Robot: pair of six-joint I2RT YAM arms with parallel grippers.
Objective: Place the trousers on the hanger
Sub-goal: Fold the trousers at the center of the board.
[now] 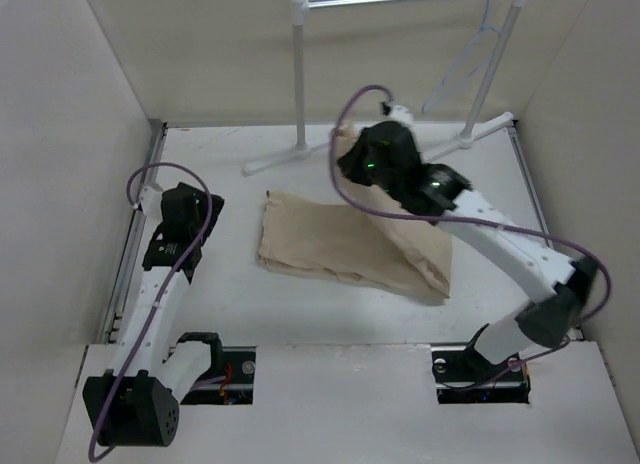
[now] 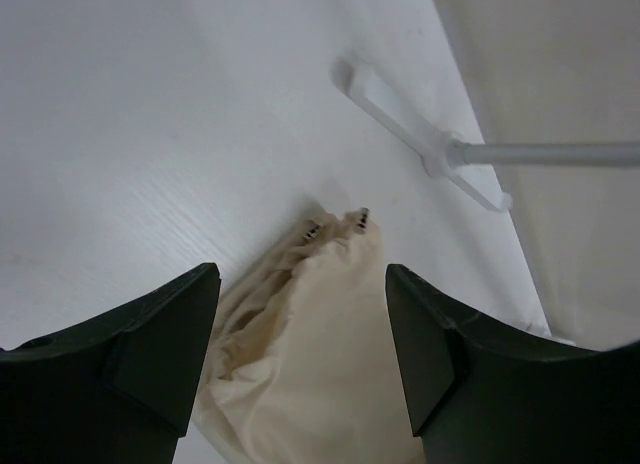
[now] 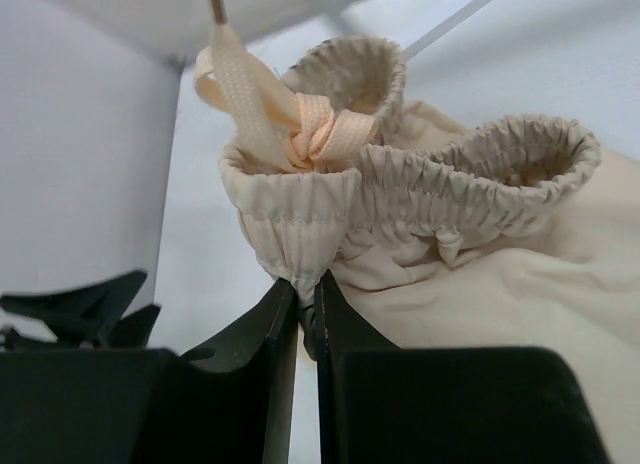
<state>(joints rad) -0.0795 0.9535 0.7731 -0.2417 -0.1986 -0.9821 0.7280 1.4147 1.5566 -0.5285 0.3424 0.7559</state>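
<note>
The beige trousers [image 1: 340, 246] lie folded on the table's middle, their waist end lifted at the back. My right gripper [image 1: 350, 156] is shut on the elastic waistband [image 3: 300, 234] just under the knotted drawstring [image 3: 305, 134] and holds it off the table. My left gripper [image 1: 213, 208] is open and empty at the left, well above the table; between its jaws the left wrist view shows the trousers' end [image 2: 310, 334] a short way ahead. The thin pale wire hanger [image 1: 468, 52] hangs from the rack's bar at the back right.
The white tubular rack [image 1: 298, 64] stands at the back, its feet [image 2: 420, 134] reaching onto the table near the trousers' waist. Beige walls close in on the left, right and back. Two openings in the near edge hold the arm bases.
</note>
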